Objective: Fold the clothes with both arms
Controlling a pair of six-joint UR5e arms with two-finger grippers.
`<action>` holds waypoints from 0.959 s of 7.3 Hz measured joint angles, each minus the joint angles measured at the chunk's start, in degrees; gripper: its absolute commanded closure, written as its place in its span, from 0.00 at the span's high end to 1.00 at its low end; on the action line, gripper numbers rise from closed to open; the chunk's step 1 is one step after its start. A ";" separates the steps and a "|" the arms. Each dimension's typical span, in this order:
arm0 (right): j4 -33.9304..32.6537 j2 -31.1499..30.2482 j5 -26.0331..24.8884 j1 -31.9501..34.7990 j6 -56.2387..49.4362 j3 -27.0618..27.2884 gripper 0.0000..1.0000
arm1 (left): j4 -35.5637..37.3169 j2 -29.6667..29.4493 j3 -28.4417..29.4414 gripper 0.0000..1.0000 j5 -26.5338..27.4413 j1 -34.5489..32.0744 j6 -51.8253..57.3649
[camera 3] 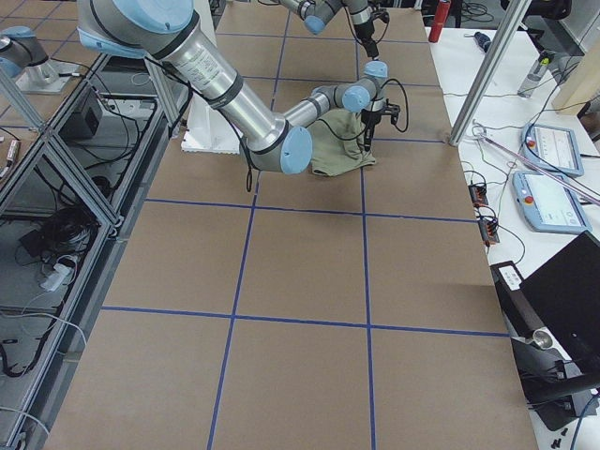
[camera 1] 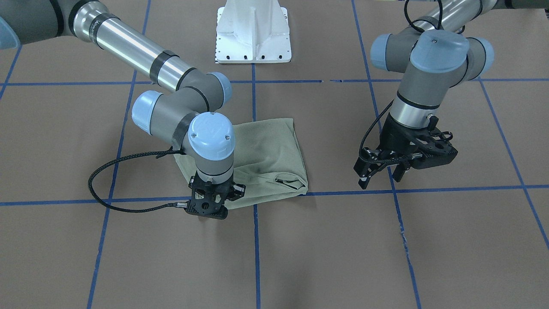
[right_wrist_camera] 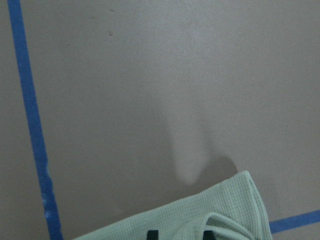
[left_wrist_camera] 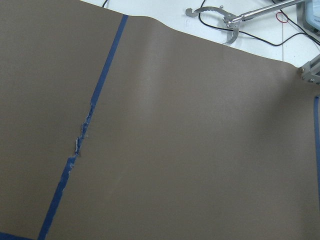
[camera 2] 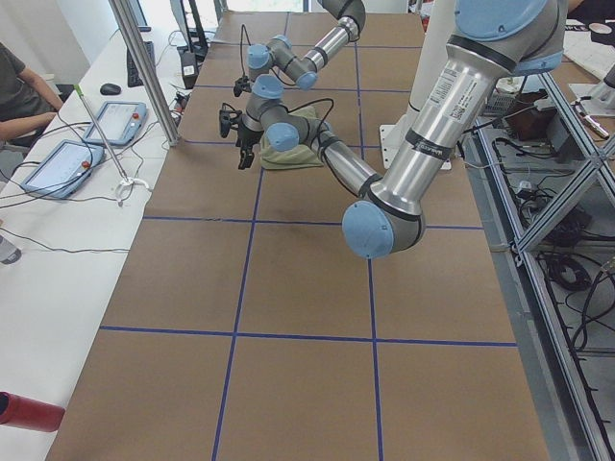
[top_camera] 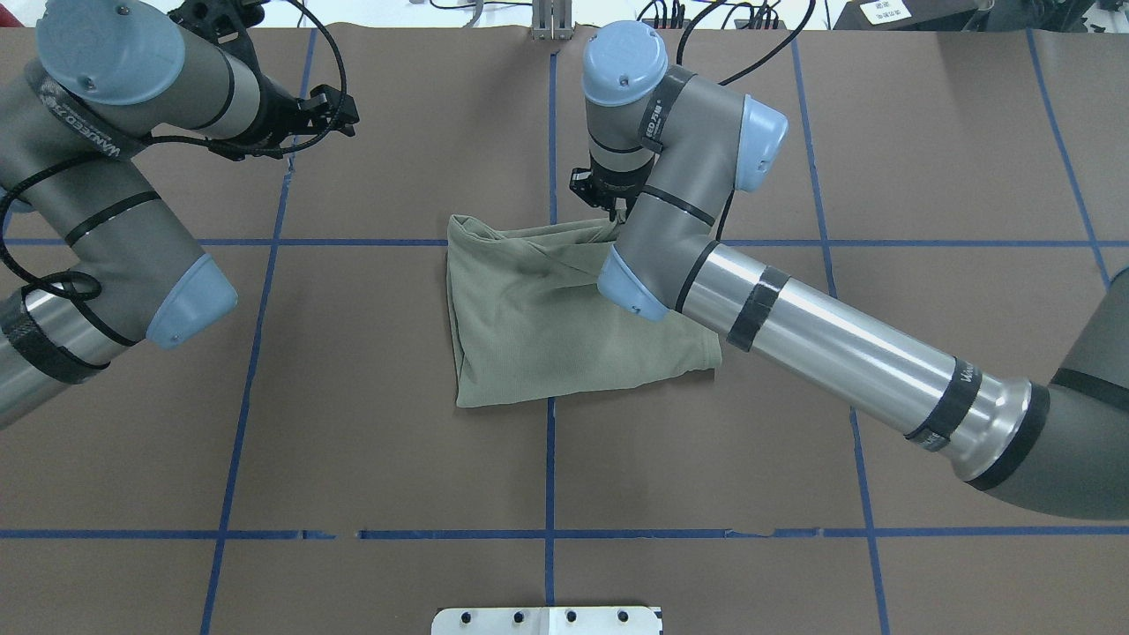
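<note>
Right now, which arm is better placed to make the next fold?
Probably the right: the right gripper is down at the edge of the shirt, while the left gripper hangs open over the table, away from it.

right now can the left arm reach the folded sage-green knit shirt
Probably yes: only bare brown table separates the left arm from the sage-green knit shirt; the right arm hangs over its other side.

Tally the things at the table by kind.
Shirt: 1
Arms: 2 (left arm, right arm)
White base: 1
Total: 4
</note>
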 measured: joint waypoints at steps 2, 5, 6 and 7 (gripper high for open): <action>-0.23 -2.36 -0.14 0.15 0.03 2.90 0.00 | 0.00 -0.10 0.01 0.99 -0.16 0.01 -0.17; -0.07 -2.83 -0.20 2.99 -0.08 2.91 0.98 | 0.00 -0.21 -0.29 0.99 -1.05 0.08 -0.38; 0.03 -2.83 -0.38 3.46 -0.37 2.72 1.00 | -0.02 -0.24 -0.37 0.99 -1.08 0.08 -0.41; 0.10 -2.74 -0.60 3.59 -0.78 2.60 1.00 | -0.05 -0.28 -0.40 0.99 -1.08 0.09 -0.42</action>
